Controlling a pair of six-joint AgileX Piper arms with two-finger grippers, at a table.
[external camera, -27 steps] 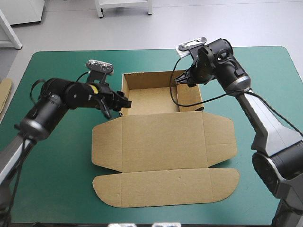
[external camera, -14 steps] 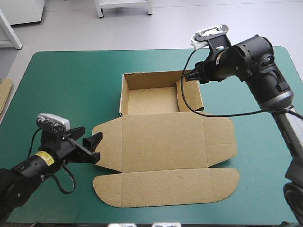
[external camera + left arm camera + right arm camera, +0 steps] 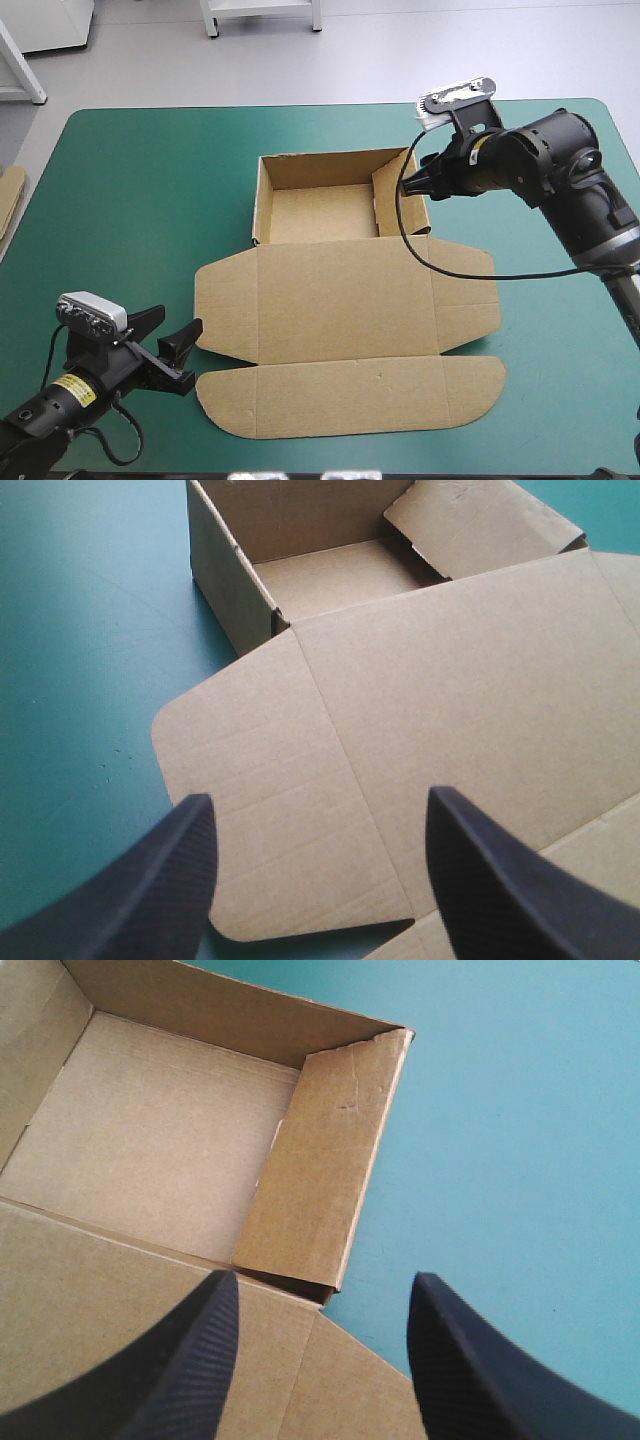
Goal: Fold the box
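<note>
High view puts the left gripper (image 3: 172, 332) nearest, low over the teal-green cover (image 3: 130, 200) by the near left corner of the box (image 3: 345, 265). Its black fingers are apart and clear of the board, pointing toward the left ear (image 3: 270, 810) of the lid (image 3: 345, 310). The lid lies flat on the cover, its rounded front flap (image 3: 350, 395) and both ears spread out. Beyond it the tray (image 3: 320, 215) stands with its far and left walls upright; its right wall (image 3: 320, 1160) leans inward, seemingly not seated. The right gripper (image 3: 408, 183) hovers just beside that wall's near corner, fingers apart, holding nothing. By this showing the tray is nearly formed; the right wall and the lid are yet to be dealt with.
</note>
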